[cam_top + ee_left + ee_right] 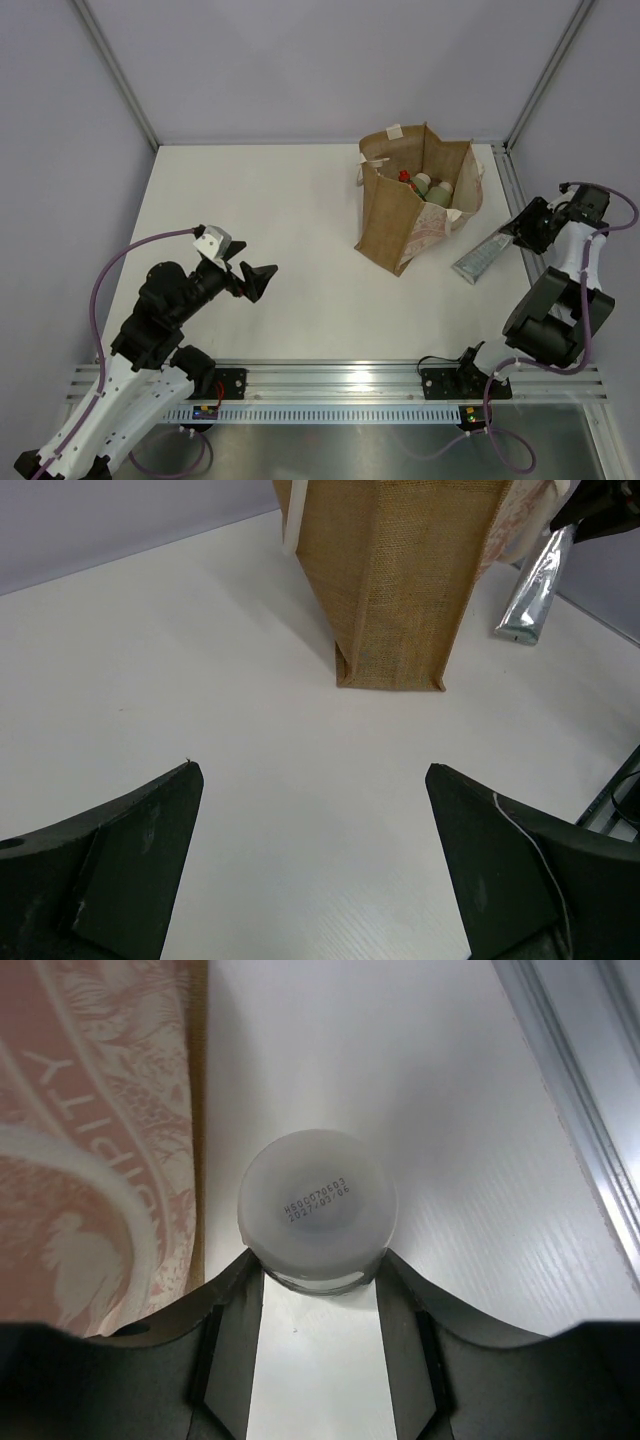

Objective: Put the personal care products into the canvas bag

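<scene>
The right end effector [318,1265] is clamped on the white cap of the silver tube [485,257], with the canvas bag [90,1160] just to its left. The left end effector [312,770] has its fingers spread wide, bag ahead.

The two dark fingers [228,1355] rise from the bottom edge and press on either side of the tube [318,1205], which is seen end-on as a round white cap with a small dark printed code on its face. The cap sits between the fingertips, touching both. Just left of it stands the bag [90,1140], its pale pink printed side filling that edge. White bench [450,1220] lies beneath, and a metal rail [590,1080] crosses the upper right corner.
</scene>
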